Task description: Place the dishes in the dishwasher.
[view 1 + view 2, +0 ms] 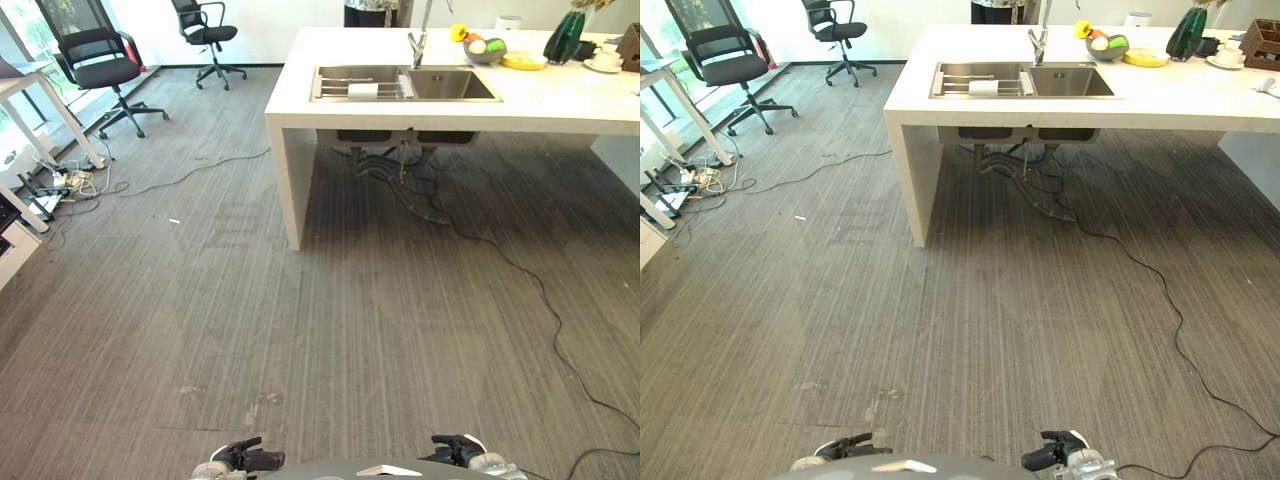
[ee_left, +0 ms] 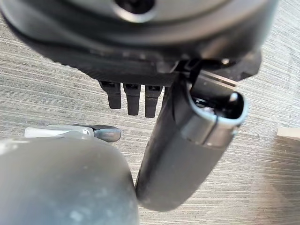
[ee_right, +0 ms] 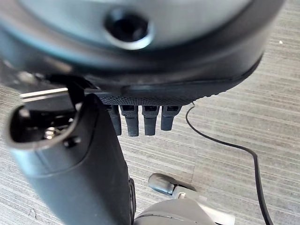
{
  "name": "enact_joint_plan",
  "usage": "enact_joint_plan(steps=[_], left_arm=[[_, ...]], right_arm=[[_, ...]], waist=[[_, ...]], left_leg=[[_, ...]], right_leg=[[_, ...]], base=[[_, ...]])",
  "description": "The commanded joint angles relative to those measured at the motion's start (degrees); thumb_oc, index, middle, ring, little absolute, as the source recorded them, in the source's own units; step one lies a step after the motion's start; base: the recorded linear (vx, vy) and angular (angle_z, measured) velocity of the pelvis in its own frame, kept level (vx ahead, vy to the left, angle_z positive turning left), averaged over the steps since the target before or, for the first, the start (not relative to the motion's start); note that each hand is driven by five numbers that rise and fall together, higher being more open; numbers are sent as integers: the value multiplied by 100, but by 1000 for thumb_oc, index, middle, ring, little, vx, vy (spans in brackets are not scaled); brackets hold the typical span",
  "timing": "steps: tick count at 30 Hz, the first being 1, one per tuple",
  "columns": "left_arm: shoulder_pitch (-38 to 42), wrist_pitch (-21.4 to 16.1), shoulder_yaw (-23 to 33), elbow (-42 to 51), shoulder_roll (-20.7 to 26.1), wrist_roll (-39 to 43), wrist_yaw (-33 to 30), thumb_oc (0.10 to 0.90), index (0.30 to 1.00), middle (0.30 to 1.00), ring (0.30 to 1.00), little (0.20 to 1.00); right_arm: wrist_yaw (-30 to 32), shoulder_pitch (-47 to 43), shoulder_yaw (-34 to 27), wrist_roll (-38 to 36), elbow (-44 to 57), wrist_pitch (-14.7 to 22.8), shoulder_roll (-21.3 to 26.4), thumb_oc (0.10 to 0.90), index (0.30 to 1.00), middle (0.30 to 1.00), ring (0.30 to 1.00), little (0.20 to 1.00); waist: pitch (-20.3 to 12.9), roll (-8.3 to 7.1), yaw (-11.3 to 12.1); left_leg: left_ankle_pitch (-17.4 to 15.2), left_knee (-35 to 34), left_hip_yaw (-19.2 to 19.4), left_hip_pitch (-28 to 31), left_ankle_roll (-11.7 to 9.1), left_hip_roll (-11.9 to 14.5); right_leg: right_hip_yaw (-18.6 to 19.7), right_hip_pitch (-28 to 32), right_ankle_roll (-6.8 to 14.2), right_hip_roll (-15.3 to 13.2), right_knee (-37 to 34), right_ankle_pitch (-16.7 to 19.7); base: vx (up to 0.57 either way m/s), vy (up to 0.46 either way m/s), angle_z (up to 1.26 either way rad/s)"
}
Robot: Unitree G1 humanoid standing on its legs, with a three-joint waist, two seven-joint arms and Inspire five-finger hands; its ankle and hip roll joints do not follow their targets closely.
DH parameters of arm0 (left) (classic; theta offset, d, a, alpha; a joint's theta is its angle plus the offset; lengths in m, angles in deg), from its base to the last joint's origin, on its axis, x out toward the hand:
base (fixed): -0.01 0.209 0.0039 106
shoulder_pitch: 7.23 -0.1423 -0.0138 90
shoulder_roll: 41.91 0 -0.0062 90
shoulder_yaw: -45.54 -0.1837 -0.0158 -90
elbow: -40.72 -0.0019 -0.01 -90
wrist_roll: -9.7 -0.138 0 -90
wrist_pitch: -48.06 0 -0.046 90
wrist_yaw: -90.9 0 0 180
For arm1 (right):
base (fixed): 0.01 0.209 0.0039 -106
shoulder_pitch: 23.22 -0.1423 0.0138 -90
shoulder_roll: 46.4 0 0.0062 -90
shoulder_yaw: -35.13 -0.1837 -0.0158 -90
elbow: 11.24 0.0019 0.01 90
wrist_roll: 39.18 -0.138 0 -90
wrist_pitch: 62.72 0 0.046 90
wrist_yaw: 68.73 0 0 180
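L hand: dark, ribbed black fingers, thick glossy thumb w/ grey band.
R hand: same dark build, screw in thumb base.

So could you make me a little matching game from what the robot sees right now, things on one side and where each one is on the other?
Things:
1. fruit bowl
2. office chair
3. white roll
4. green vase

Places:
A. in the left sink basin
B. on the floor at far left, by the window
C. on the counter just right of the faucet
D. on the counter toward its right end, beyond the yellow plate

Pairs: 1-C, 2-B, 3-A, 4-D
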Motion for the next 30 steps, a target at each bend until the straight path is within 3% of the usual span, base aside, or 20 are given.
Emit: enact_joint_plan(steps=[1,19,25,30], left_arm=[[94,-17,2,-402,-118,-68,-36,800,900,900,900,900],[86,-32,52,-447,-91,-81,-127,800,900,900,900,900],[133,-33,9,-502,72,-500,-308,800,900,900,900,900],[107,-51,50,-507,-85,-261,-470,800,900,900,900,900]], right_arm=[[25,-13,142,149,-266,3,56,800,900,900,900,900],[38,83,-19,-66,-334,-6,42,800,900,900,900,900],[91,-2,-87,-142,-278,19,121,800,900,900,900,900],[146,-44,-223,-374,-208,49,173,800,900,900,900,900]], waist=[[-98,-109,-58],[-71,-87,-71],[-37,-54,-43],[138,-29,-13]], left_leg=[[-276,15,101,-140,-215,-62],[-280,15,63,-122,-240,-62],[-246,15,22,-155,-279,-43],[-247,236,4,-278,-315,36]], right_leg=[[-128,142,581,-282,84,-465],[-265,185,552,-268,84,-523],[-355,169,532,-239,84,-546],[-417,96,479,-222,187,-582]], base=[[0,0,0],[1,-3,1],[8,-41,13],[-6,-75,8]])
